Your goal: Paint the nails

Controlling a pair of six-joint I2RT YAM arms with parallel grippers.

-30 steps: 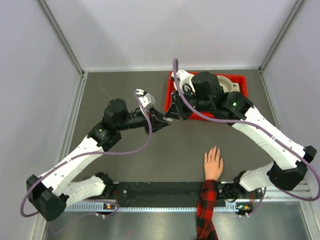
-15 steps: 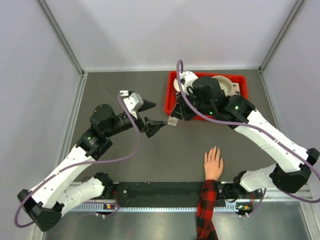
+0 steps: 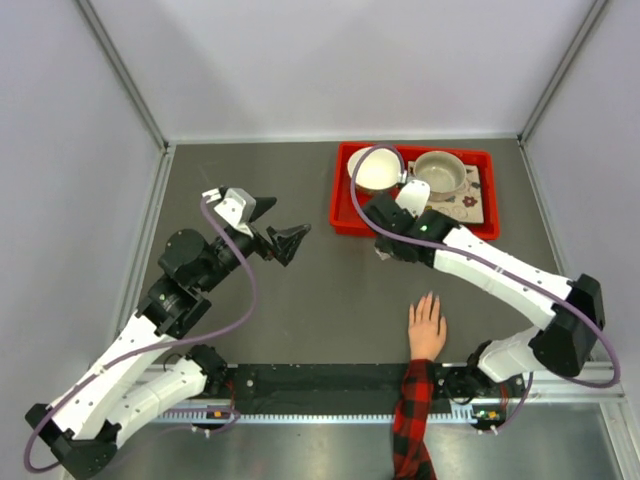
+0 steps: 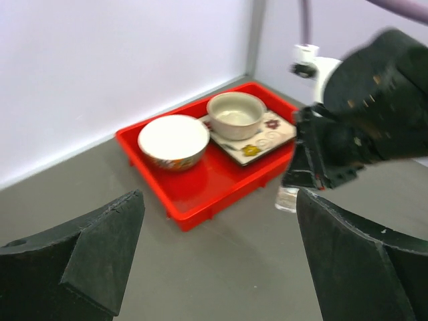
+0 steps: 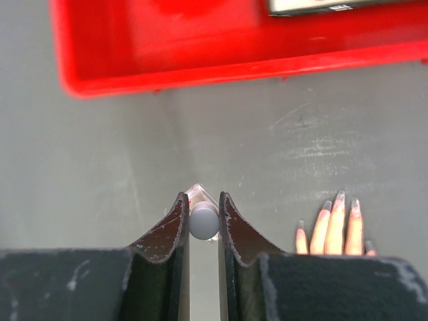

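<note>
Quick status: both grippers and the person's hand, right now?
Left gripper: open, empty.
Right gripper: shut on small clear bottle with grey round top.
Person's hand in red-and-black plaid sleeve: lying flat, holding nothing.

I see the nails (image 3: 432,297) as tiny pale tips on a hand (image 3: 427,330) lying flat, palm down, fingers toward 12 o'clock, at my bench's (image 3: 300,300) 5 o'clock.

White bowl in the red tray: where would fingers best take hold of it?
Its rim, from above: the white bowl stands upright and open in the red tray. Probably pinch the wall on the side away from the other bowl.
</note>
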